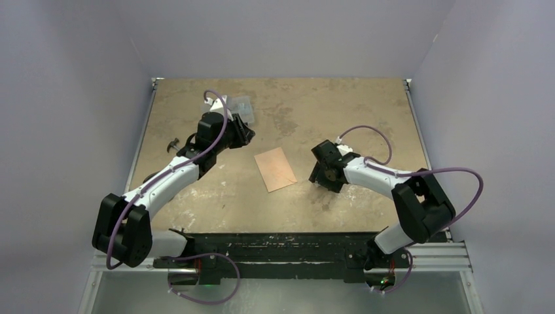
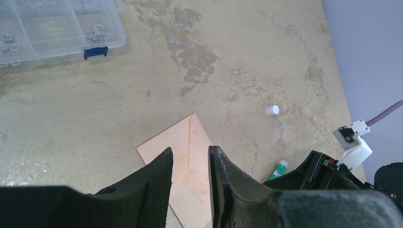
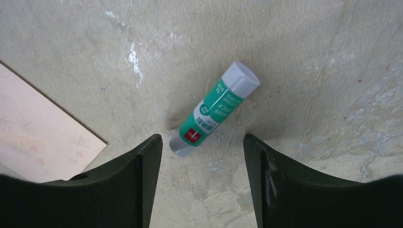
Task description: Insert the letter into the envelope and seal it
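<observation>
Two arms flank the envelope (image 1: 275,169), the only salmon-pink paper visible, which lies flat near the middle of the tabletop (image 1: 340,111). The letter is not seen apart from it and is judged to be already inside, though the crease along the envelope does not show whether the flap is down. The left gripper (image 2: 191,149) hovers to the left of the envelope, its jaws a narrow gap apart and holding nothing. The right gripper (image 3: 202,137) is poised just beside the envelope, on the right arm's side, its jaws wide apart and empty. A green-and-white glue stick (image 3: 214,111) lies diagonally on the tabletop ahead of them, untouched. A small white cylinder (image 2: 272,110), possibly a cap, stands beyond the envelope toward the far edge, and a clear parts box (image 2: 47,28) sits well apart from the envelope at the far left. The step in hand appears to be sealing, beginning with pickup of the glue stick. The next move calls for the right jaws to descend astride the barrel, turned square to its slanted axis, and to close across its width without rolling it. The left jaws would then need to steady the envelope or raise its flap.
</observation>
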Motion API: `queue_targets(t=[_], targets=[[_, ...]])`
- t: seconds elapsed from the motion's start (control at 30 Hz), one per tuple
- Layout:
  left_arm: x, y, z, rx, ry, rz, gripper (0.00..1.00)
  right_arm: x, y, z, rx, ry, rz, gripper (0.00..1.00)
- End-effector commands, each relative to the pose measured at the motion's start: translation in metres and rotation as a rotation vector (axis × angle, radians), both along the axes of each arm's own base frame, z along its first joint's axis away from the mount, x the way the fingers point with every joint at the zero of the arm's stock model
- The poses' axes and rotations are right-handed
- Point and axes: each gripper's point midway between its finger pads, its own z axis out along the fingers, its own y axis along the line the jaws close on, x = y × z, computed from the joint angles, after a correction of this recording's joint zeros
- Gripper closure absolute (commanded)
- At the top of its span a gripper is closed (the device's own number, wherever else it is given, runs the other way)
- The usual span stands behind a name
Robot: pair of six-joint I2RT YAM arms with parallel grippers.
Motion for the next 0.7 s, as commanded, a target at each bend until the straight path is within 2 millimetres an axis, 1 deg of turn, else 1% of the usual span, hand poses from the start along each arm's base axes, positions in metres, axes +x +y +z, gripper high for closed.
queue_targets(t=[0.0, 0.07, 0.17, 0.2, 0.27, 0.37, 0.43, 0.47, 0.5, 0.53, 0.6, 0.63, 0.67], targets=[[0.000, 0.002, 0.013, -0.003, -0.044, 0.003, 0.68, -0.008, -0.026, -0.025, -0.134, 0.052, -0.076, 0.36], [0.000, 0.002, 0.014, -0.005, -0.047, 0.003, 0.68, -0.005, -0.030, -0.028, -0.167, 0.053, -0.084, 0.38], [0.000, 0.002, 0.017, -0.005, -0.052, 0.004, 0.68, -0.001, -0.032, -0.030, -0.194, 0.048, -0.082, 0.40], [0.000, 0.002, 0.017, -0.005, -0.052, 0.004, 0.68, 0.002, -0.033, -0.029, -0.203, 0.041, -0.084, 0.42], [0.000, 0.003, 0.018, -0.003, -0.053, 0.005, 0.68, 0.005, -0.034, -0.030, -0.215, 0.035, -0.074, 0.50], [0.000, 0.003, 0.019, -0.003, -0.053, 0.008, 0.69, 0.012, -0.031, -0.027, -0.217, 0.015, -0.044, 0.74], [-0.001, 0.003, 0.020, -0.010, -0.050, 0.008, 0.68, 0.019, -0.028, -0.021, -0.213, -0.020, 0.003, 0.87], [-0.001, 0.002, 0.021, -0.015, -0.049, 0.007, 0.68, 0.024, -0.025, -0.014, -0.200, -0.053, 0.026, 0.93], [-0.002, 0.000, 0.021, -0.022, -0.045, 0.000, 0.68, 0.030, -0.020, -0.007, -0.186, -0.092, 0.066, 0.96], [-0.002, -0.002, 0.023, -0.029, -0.045, -0.012, 0.67, 0.041, -0.011, 0.005, -0.148, -0.160, 0.112, 0.98], [-0.004, -0.010, 0.026, -0.053, -0.043, -0.049, 0.66, 0.050, 0.005, 0.029, -0.081, -0.263, 0.205, 0.99], [-0.006, -0.014, 0.028, -0.066, -0.043, -0.071, 0.65, 0.060, 0.018, 0.049, -0.029, -0.354, 0.262, 0.99], [-0.008, -0.019, 0.030, -0.083, -0.045, -0.102, 0.64, 0.065, 0.028, 0.066, 0.006, -0.425, 0.320, 0.99]])
